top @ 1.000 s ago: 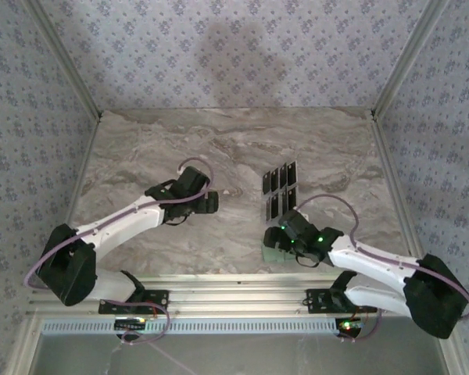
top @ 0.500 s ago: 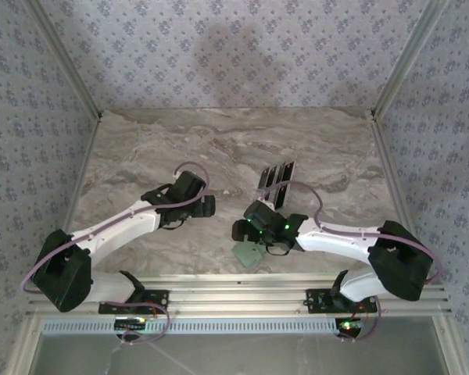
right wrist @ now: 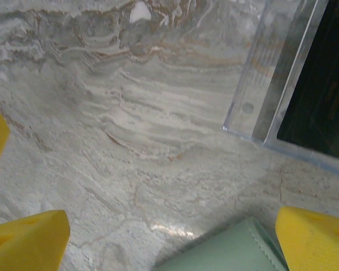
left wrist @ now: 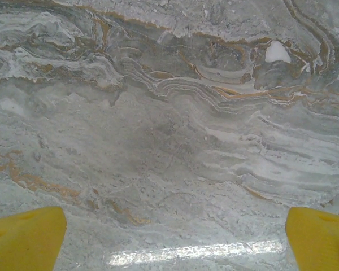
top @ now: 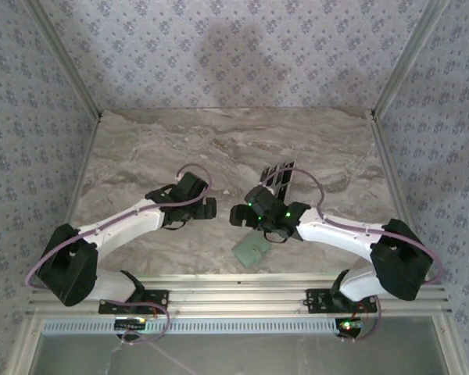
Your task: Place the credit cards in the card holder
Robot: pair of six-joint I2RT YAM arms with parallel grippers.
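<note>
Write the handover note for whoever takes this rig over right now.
Left gripper: open, empty, over the bare marble table.
Right gripper: open, empty, above the table next to the card holder.
Credit cards: in the clear rack behind the right wrist.
Done: no card gripped or seen in the holder.
Left: pick up each card and slide it into the holder.

Both arms reach inward from their bases with elbows bent, and the two wrists almost face each other in the middle. The left arm [top: 125, 223] stretches up and rightward; its left gripper [top: 211, 207] points across at its neighbour, the yellow fingertips [left wrist: 25, 240] standing wide apart. The right arm [top: 336, 232] lies low and reaches leftward, small green lights glowing on its wrist. The right gripper [top: 236, 216] is also spread wide, yellow pads [right wrist: 313, 240] angled downward
</note>
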